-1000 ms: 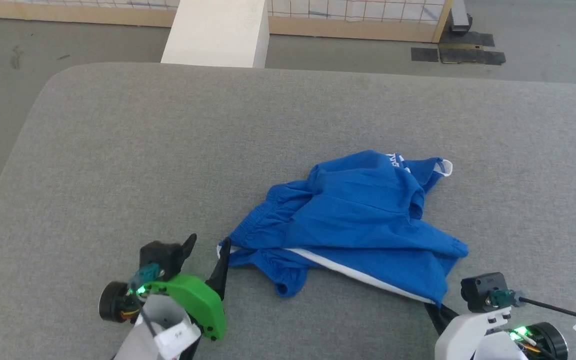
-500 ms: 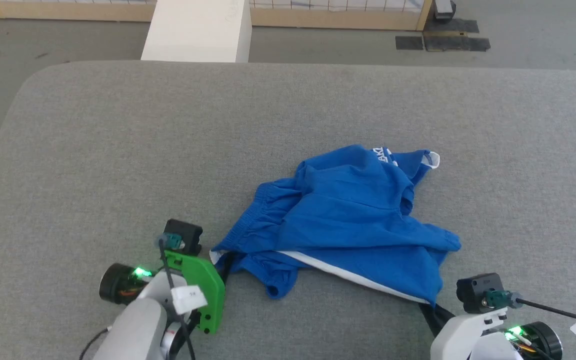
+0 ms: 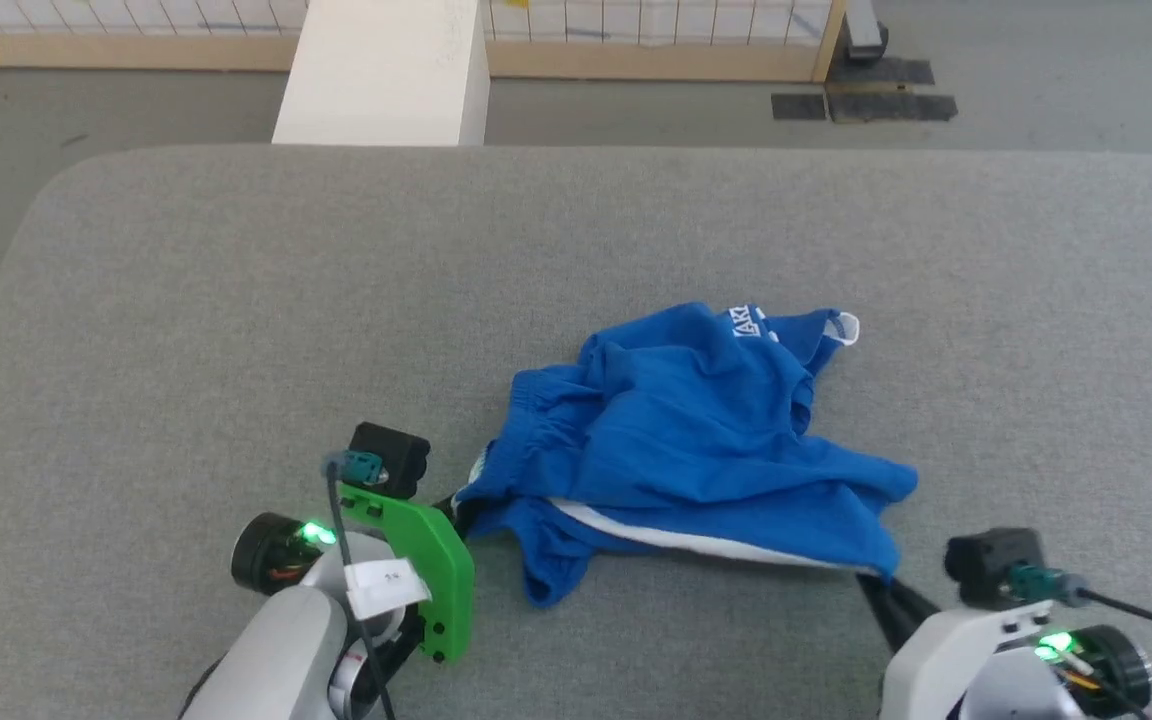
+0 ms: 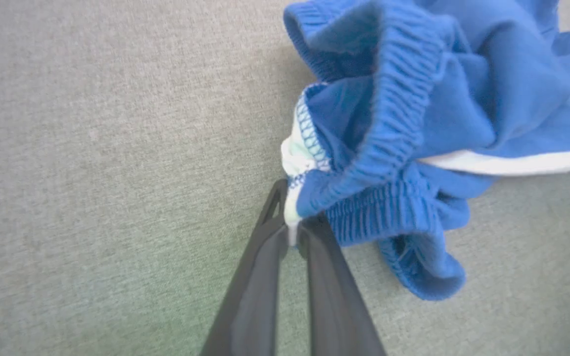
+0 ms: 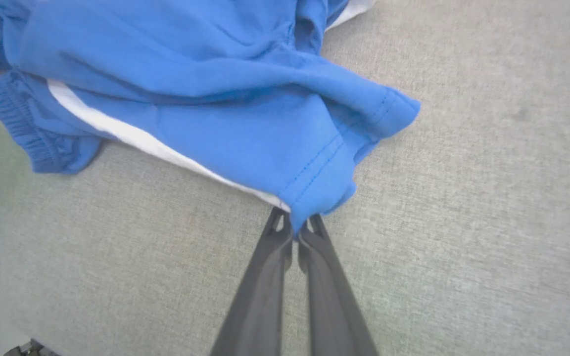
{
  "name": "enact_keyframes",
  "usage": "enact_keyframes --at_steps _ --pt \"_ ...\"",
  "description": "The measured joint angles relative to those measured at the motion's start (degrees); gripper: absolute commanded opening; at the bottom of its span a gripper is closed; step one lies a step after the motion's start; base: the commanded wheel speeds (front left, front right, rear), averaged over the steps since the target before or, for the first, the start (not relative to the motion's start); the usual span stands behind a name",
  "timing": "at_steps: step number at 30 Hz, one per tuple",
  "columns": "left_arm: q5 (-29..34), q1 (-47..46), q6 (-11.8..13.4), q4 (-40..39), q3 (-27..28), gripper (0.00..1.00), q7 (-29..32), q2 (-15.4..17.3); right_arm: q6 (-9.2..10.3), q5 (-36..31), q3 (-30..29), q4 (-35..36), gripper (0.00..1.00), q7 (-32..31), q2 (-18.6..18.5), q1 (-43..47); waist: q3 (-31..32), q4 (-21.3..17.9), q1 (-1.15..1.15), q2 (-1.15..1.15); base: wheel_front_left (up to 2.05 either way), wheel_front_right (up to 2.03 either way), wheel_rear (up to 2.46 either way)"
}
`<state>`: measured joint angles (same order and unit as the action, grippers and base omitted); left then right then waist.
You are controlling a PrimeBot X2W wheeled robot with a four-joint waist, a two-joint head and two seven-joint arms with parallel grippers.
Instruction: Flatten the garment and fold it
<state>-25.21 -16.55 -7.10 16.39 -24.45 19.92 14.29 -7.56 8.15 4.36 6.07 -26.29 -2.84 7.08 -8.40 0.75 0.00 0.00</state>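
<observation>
The garment (image 3: 696,450), bright blue shorts with a white side stripe and white lettering, lies crumpled on the grey table (image 3: 236,300). My left gripper (image 3: 458,505) is shut on the garment's gathered waistband corner at its near-left end; the left wrist view shows the white and blue edge of the garment (image 4: 379,148) pinched between the dark fingers (image 4: 265,257) of the left gripper (image 4: 292,227). My right gripper (image 3: 876,585) is shut on the hem corner at the garment's near-right end, and in the right wrist view the garment (image 5: 225,99) hangs from the tips of the right gripper (image 5: 295,225).
A white block (image 3: 381,75) stands beyond the table's far edge, with a wooden-framed grid panel (image 3: 656,40) behind it. Grey table surface spreads to the left, far side and right of the garment.
My left gripper has gone from open beside the waistband to shut on its corner. The right gripper has kept its hold. The head camera has shifted.
</observation>
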Motion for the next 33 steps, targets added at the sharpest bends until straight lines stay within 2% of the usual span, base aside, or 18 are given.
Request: enact_keyframes --at_steps 4,10,15,19,21,26,30,33 --pt "-3.6 1.5 0.0 -5.7 1.0 0.00 -0.7 0.1 0.00 1.0 -2.4 3.7 0.00 0.1 0.0 0.2 1.6 -0.1 0.00 0.00 0.00 0.00 0.00" --pt "-13.0 3.6 0.0 -15.0 2.5 0.00 0.6 -0.1 0.00 0.8 -5.0 10.7 0.00 -1.2 -0.1 0.6 3.7 -0.2 0.00 0.00 0.00 0.00 0.00" --pt "-19.9 3.1 0.0 -21.6 4.5 0.00 3.1 -0.1 0.00 -2.3 -5.0 17.3 0.00 -4.6 -0.1 -1.0 4.6 -0.9 0.00 0.00 0.00 0.00 0.00" --pt "-25.7 -1.1 0.1 -23.2 5.7 0.00 7.6 -0.7 0.00 -3.1 -2.9 18.7 0.00 -7.7 -3.6 -7.7 4.3 -1.4 0.00 0.00 0.00 0.00 0.00" --pt "-28.2 -4.4 0.4 -22.7 6.4 0.00 10.3 -1.2 0.00 -2.8 -1.6 18.2 0.00 -9.2 -6.3 -12.3 3.8 -1.6 0.00 0.00 0.00 0.00 0.00" --pt "-31.7 -15.5 4.4 -18.9 9.6 0.00 14.0 -3.0 0.00 -0.2 1.4 12.8 0.00 -12.4 -12.3 -27.6 1.6 -2.3 0.00 0.00 0.00 0.00 0.00" --pt "-31.4 -24.7 8.1 -14.1 12.1 0.00 14.3 -3.5 0.00 1.7 3.6 5.9 0.00 -13.6 -14.8 -40.6 -1.1 -2.8 0.00 0.00 0.00 0.00 0.00" --pt "-29.4 -32.0 11.2 -9.3 14.3 0.00 12.7 -3.4 0.00 2.5 4.4 -0.7 0.00 -13.4 -14.4 -51.2 -3.9 -3.4 0.00 0.00 0.00 0.00 0.00"
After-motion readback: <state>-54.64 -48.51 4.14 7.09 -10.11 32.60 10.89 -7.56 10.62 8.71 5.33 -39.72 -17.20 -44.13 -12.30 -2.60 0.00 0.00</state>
